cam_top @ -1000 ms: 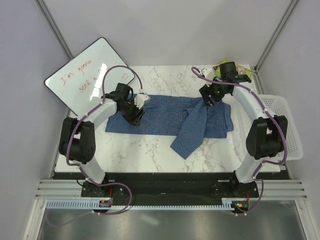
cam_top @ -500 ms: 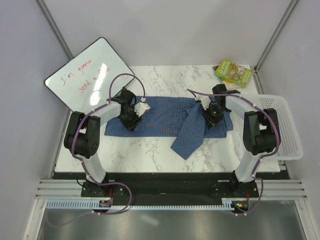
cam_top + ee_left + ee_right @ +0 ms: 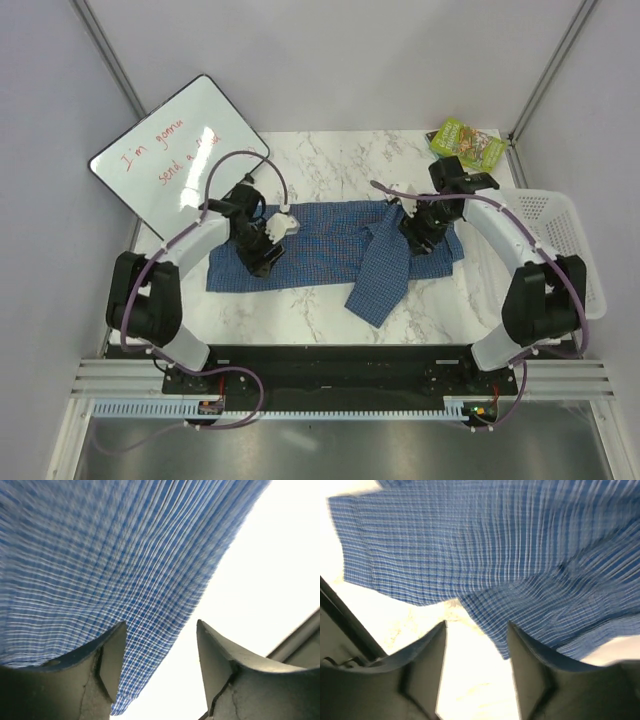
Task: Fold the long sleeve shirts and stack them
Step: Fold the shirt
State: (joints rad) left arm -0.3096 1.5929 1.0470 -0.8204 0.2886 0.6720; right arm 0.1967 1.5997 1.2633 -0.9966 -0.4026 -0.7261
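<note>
One long sleeve shirt [image 3: 330,235], blue with a fine check, lies spread across the marble table [image 3: 330,160]. One sleeve [image 3: 385,275] slants over it toward the near edge. My left gripper [image 3: 258,255] hangs low over the shirt's left part, near its front edge. In the left wrist view it [image 3: 160,645] is open, with the cloth's [image 3: 100,555] edge running down beside the left finger. My right gripper [image 3: 415,235] is over the shirt's right part, beside the sleeve. In the right wrist view it [image 3: 476,640] is open above bare table, the cloth [image 3: 495,545] just ahead of the fingertips.
A whiteboard [image 3: 180,140] with red writing leans at the far left. A green packet [image 3: 466,143] lies at the far right corner. A white mesh basket [image 3: 570,250] stands off the table's right edge.
My right gripper moved nearer over the shirt's right part. My left gripper moved nearer, and the shirt's left front edge now lies closer to the near side.
</note>
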